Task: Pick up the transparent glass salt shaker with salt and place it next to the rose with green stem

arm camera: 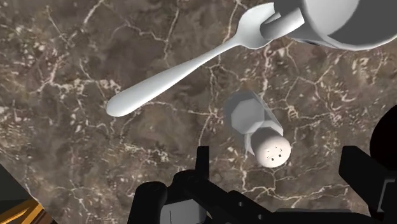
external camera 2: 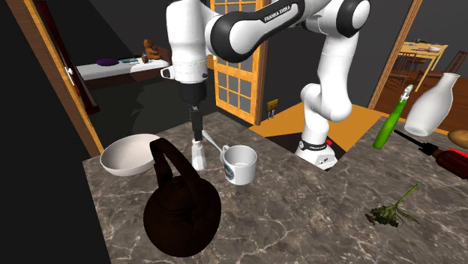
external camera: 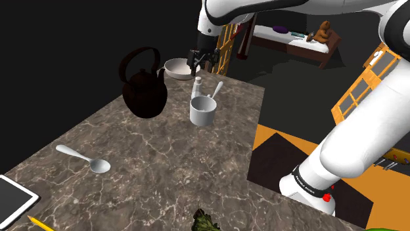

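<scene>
The salt shaker point(arm camera: 257, 124) is a small pale faceted jar with a rounded, holed cap. It stands on the dark marble counter point(external camera: 164, 170) between a white mug point(external camera: 204, 110) and a white bowl point(external camera: 177, 67). My black gripper point(arm camera: 280, 168) hangs open just above the salt shaker point(external camera 2: 199, 155), fingers apart and not touching it. Seen along the gripper, the cap lies between the fingers. The gripper point(external camera: 199, 62) is above and behind the shaker point(external camera: 197, 85) in the shoulder view. The rose point(external camera 2: 391, 212), a greenish sprig, lies far off toward the second exterior view's right.
A dark kettle point(external camera: 144, 85) stands close to the shaker. One spoon point(arm camera: 184, 67) lies beside the mug point(arm camera: 343, 22), another point(external camera: 84, 158) nearer the front. A tablet point(external camera: 10, 197) and pencil point(external camera: 39, 223) sit at the counter's corner. A green bottle point(external camera 2: 391, 120) and white vase point(external camera 2: 431, 105) stand beyond the rose.
</scene>
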`<action>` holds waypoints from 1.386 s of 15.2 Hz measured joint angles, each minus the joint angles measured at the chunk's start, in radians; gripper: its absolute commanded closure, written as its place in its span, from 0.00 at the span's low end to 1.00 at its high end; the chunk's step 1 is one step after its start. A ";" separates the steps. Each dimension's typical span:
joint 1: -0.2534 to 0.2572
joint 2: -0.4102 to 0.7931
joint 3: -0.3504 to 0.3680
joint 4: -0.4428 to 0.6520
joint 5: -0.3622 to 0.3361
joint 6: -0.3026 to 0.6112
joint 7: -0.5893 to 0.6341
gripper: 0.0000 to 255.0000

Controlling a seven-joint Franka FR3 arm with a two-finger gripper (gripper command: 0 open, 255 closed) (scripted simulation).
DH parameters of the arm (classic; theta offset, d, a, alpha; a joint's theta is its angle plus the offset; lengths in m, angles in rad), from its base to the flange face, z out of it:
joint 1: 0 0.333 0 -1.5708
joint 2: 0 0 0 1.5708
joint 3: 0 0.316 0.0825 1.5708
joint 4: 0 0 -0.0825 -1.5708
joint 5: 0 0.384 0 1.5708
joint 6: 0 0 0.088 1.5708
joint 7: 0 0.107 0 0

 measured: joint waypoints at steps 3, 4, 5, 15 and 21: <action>0.003 0.023 0.003 -0.013 -0.001 0.035 0.005 0.00; 0.003 0.028 0.003 -0.020 -0.002 0.047 0.005 0.00; 0.005 0.030 0.005 -0.029 -0.002 0.058 0.008 0.00; 0.006 0.042 0.006 -0.052 -0.004 0.094 0.008 1.00; 0.006 0.042 0.006 -0.051 -0.004 0.094 0.007 1.00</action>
